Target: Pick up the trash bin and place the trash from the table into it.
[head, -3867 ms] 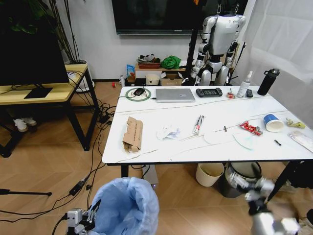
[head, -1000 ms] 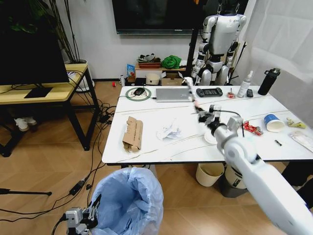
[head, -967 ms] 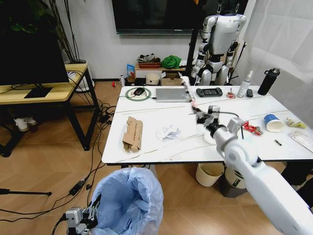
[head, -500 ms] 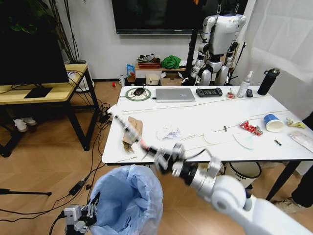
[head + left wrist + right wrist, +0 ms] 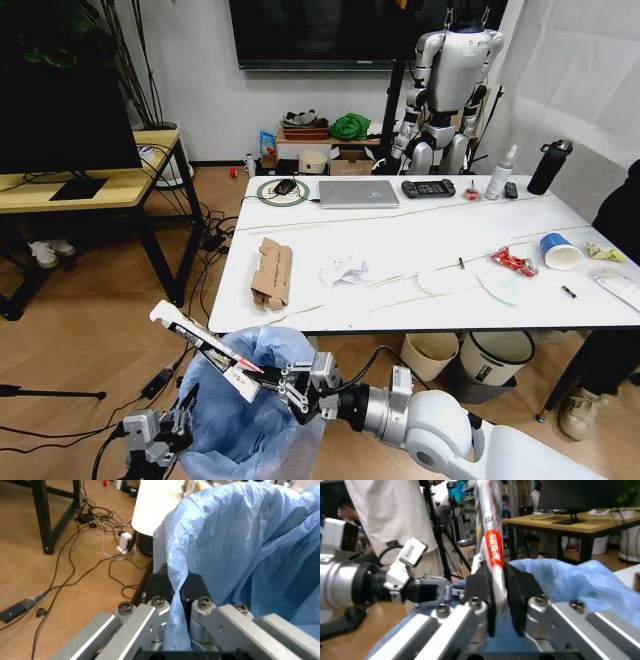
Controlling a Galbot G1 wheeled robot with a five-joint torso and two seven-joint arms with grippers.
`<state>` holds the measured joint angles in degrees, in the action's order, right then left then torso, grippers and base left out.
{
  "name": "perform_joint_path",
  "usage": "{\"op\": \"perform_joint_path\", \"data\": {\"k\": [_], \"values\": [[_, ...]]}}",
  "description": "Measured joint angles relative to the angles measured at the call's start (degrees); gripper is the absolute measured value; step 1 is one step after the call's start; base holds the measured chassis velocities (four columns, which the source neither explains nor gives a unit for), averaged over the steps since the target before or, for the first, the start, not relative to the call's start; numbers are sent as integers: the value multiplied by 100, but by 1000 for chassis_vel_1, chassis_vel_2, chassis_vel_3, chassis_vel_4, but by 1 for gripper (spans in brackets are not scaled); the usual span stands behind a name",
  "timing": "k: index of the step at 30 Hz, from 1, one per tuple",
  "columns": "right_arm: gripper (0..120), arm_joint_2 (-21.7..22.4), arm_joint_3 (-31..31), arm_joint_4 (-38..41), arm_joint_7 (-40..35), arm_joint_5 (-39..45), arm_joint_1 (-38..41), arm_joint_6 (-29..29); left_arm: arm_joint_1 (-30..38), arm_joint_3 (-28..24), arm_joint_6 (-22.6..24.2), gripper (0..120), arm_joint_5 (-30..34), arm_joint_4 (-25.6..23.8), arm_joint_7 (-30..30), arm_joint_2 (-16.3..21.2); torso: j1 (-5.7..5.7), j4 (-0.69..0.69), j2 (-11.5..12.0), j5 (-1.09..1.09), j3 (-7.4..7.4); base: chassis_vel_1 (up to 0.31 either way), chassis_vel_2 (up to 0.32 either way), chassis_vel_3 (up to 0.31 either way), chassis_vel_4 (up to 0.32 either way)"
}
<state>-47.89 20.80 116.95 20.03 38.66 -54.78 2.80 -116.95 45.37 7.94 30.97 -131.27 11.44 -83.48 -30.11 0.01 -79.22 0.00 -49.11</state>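
Observation:
The trash bin, lined with a crinkly light-blue bag, hangs low in front of the table. My left gripper is shut on the bag's rim, and the left wrist view shows the left gripper pinching the blue plastic. My right gripper is shut on a long white-and-red wrapper slanting over the bin's mouth; the right wrist view shows this right gripper clamped on the wrapper. On the table lie a cardboard carton, crumpled paper, a red wrapper and a blue-and-white cup.
A laptop, a controller and a black bottle stand at the table's far edge. A cream bin and a black bin sit under it. A wood-topped desk and floor cables lie to the left.
My right arm has swung the wrapper from above the table down and to the left, over the bin's mouth. The left gripper has kept its hold on the bag rim.

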Motion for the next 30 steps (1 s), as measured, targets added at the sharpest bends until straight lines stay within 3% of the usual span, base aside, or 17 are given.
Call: {"op": "perform_joint_path", "data": {"k": [6, 10, 12, 14, 16, 19, 24, 30], "values": [[34, -85, -338, 128, -58, 161, -199, 67, 18, 21, 18, 0, 35, 46, -25, 11, 0, -1, 0, 0, 0, 0, 0, 0, 0], [52, -355, -512, 286, -628, 697, 5, -159, -10, -6, 16, 0, 1, 94, -18, -3, 0, -1, 0, 0, 0, 0, 0, 0, 0], [55, -415, -535, 272, -774, 784, 86, -246, -30, -15, 11, 0, -16, 95, -10, -10, 0, -1, 0, -1, 0, 0, 0, 0, 0], [64, -560, -509, 98, -1313, 871, 356, -356, -105, -26, -4, 0, -74, 96, 18, -26, 0, -1, 0, 0, 0, 0, 0, 0, 0], [73, -720, -215, -195, -2357, 841, 813, -222, -171, 16, -16, 0, -123, 116, 37, -28, 0, -1, 0, -1, 0, 0, 0, 0, 0], [81, -908, -56, -416, -2779, 910, 1179, -269, -191, 103, -34, 0, -136, 158, 39, -25, 0, 0, 1, 0, -1, 0, 0, 0, 0], [99, -2162, 421, -947, -4525, 854, 2087, -1476, -184, 305, -49, 0, -116, 222, 30, -15, -1, 2, 1, -1, -1, 0, 0, 0, 0], [100, -2878, 580, -1612, -4829, 526, 2436, -2386, -193, 357, -48, 0, -114, 213, 16, -72, -1, 1, 1, -4, 0, 0, 0, 0, 0]]}}
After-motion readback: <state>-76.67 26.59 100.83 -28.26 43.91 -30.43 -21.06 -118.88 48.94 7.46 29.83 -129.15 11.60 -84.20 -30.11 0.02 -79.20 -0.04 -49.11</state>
